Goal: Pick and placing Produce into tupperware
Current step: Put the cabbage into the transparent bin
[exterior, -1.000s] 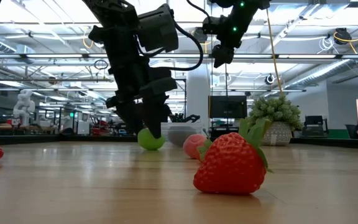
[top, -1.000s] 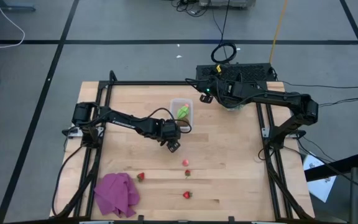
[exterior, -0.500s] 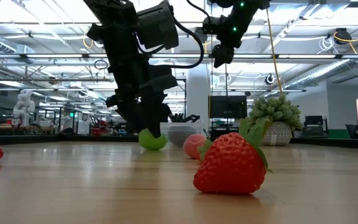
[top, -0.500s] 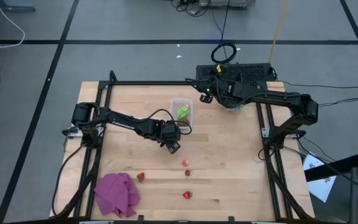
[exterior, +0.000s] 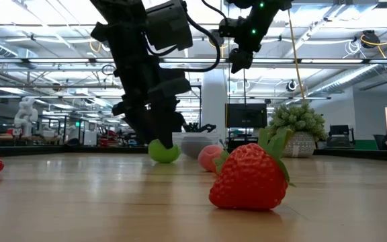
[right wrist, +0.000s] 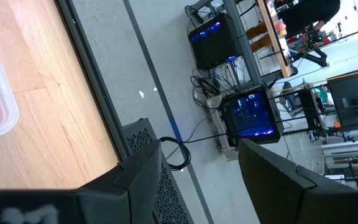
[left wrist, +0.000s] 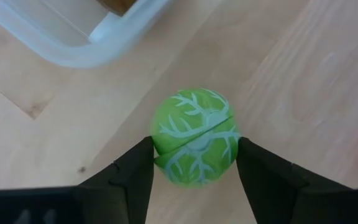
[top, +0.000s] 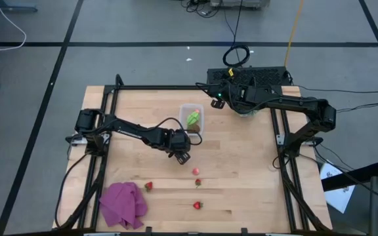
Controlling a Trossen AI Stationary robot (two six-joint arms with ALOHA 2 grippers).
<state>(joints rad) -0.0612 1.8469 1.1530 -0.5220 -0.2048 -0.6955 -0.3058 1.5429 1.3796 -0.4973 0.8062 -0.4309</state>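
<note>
Beside the tupperware (top: 192, 117), left gripper (left wrist: 194, 163) low, clamping green produce (left wrist: 195, 138).

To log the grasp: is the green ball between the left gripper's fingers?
Yes, the green ball sits between the left gripper's two fingers, touching both.

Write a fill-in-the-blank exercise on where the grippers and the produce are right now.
1. The left gripper is shut on a round light green toy vegetable with pale ____ painted on it.
2. That vegetable rests on the ____ table, just outside the clear plastic rectangular tupperware.
3. The right gripper hangs ____, holding nothing.
4. In the low view, the nearest piece of produce is a red ____.

Missing words: veins; wooden; open; strawberry
</note>
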